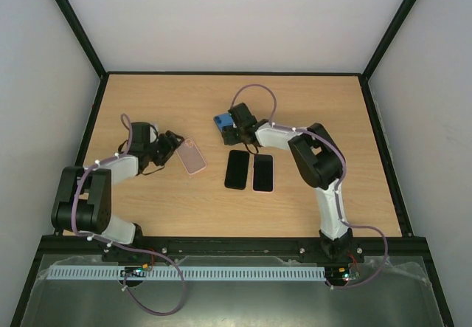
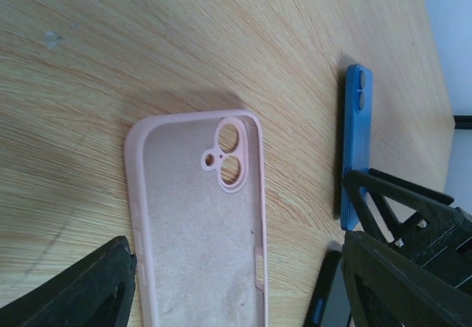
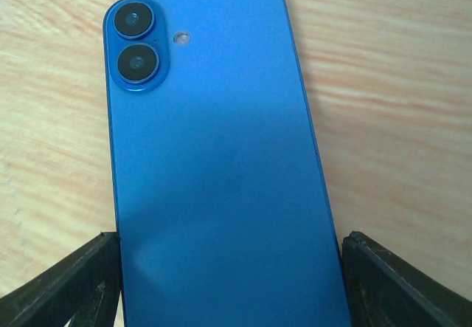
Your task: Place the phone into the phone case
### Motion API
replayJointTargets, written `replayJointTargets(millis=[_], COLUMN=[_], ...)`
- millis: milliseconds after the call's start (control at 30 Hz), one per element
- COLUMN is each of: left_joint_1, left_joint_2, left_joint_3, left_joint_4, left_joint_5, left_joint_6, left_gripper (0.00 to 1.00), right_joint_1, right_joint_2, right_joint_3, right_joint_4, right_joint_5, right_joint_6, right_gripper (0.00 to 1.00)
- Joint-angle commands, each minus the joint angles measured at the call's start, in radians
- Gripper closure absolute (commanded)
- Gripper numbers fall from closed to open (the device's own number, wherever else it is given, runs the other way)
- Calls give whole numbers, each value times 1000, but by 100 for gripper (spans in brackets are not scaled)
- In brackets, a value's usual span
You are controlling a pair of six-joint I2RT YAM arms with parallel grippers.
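Note:
The pink phone case (image 1: 192, 156) lies open side up on the wooden table, left of centre. In the left wrist view the case (image 2: 199, 231) lies between my left gripper's fingers, which stand wide apart, with a gap on the right side. My left gripper (image 1: 168, 148) (image 2: 236, 286) is open above the case. The blue phone (image 1: 221, 122) (image 3: 221, 164) shows its back and two camera lenses. My right gripper (image 1: 234, 129) (image 3: 230, 268) is shut on its two long edges. In the left wrist view the blue phone (image 2: 356, 142) stands on edge beyond the case.
Two more phones lie flat side by side at mid-table: a black one (image 1: 237, 169) and one with a pink rim (image 1: 263, 173). The black one's corner (image 2: 324, 297) shows in the left wrist view. A black frame (image 1: 221, 74) borders the table.

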Motion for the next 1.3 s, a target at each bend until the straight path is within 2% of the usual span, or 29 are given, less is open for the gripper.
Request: replayJointTargets(millis=[0, 267, 533, 900, 1267], left_joint_1=[-22, -84, -113, -126, -136], left_joint_2=[6, 73, 156, 237, 318], left_joint_3=[-15, -2, -1, 12, 41], left_joint_4=[118, 230, 334, 403, 463], left_joint_5=[71, 108, 132, 146, 167], left_joint_6=[-31, -75, -127, -169, -208], left_gripper=[25, 28, 32, 45, 50], right_joint_1=[12, 28, 63, 80, 86], right_joint_2=[-19, -46, -71, -102, -83], right_joint_3=[-120, -187, -248, -302, -313], right_joint_4=[6, 106, 194, 255, 257], right_joint_5=[-145, -306, -391, -424, -407], right_joint_6=[116, 176, 210, 234, 228], right_gripper=[36, 38, 38, 39, 39])
